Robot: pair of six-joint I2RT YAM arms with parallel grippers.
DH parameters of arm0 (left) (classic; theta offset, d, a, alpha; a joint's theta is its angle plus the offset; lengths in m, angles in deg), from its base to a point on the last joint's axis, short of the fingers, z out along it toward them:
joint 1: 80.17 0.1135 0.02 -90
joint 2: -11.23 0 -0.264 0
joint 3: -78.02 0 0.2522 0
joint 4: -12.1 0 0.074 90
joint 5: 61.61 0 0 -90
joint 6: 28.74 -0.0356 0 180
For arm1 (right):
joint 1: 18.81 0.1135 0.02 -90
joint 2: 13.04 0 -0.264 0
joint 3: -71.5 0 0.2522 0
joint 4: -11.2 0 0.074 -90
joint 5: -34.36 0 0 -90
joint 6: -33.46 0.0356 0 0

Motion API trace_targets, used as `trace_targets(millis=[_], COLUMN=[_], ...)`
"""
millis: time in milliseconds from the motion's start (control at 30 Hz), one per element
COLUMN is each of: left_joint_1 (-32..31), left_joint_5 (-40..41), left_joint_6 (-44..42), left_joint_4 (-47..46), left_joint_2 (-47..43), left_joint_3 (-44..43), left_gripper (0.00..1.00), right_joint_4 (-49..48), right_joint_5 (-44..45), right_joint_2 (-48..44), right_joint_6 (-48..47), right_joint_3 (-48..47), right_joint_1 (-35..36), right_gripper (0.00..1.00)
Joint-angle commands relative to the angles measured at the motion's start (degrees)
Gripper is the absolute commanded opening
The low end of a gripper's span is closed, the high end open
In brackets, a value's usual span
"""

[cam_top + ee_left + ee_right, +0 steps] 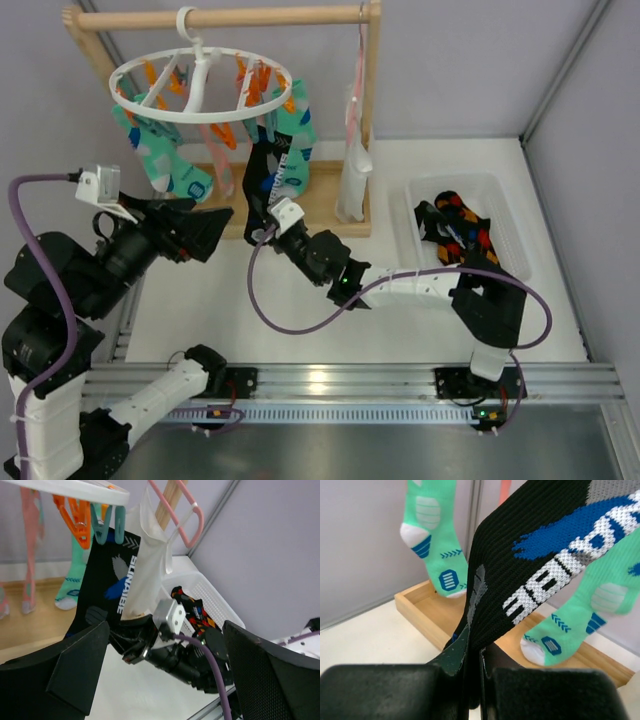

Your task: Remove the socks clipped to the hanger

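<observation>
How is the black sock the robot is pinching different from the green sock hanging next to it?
The black sock is black with blue and white marks; the green sock is mint with small blue marks. The black sock is pinched at its lower end by the right gripper; the green sock hangs free, with nothing gripping it. Both hang from the white hanger.

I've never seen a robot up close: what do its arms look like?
Both the left arm and right arm are chunky jointed links in black and white. A purple cable loops to a white camera box at each wrist. The left pincer and right pincer have broad matte-black fingers.
</observation>
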Motion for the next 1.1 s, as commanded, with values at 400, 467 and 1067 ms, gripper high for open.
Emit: trace_targets(millis=[400,467,1067], left_joint_1=[0.45,0.45,-8.33], left_joint_5=[24.48,26.60,56.12], left_joint_6=[-6.14,-7.37,-13.18], left_joint_4=[12.72,13.34,14.31], left_joint_2=[16.11,17.44,32.90], left_joint_3=[-15.09,-17.64,-20.46], left_gripper=[0.98,0.98,0.96], right_joint_4=[11.57,12.89,21.07], right_joint_5=[10.50,10.33,9.36], right_joint_2=[10.89,12.74,23.38], right_joint_6=[-12.58,-12.49,-13.98], right_joint_3=[-20.42,-22.79,-36.60], right_joint_1=[11.81,12.07,12.95], right_gripper=[0.00,0.00,0.00])
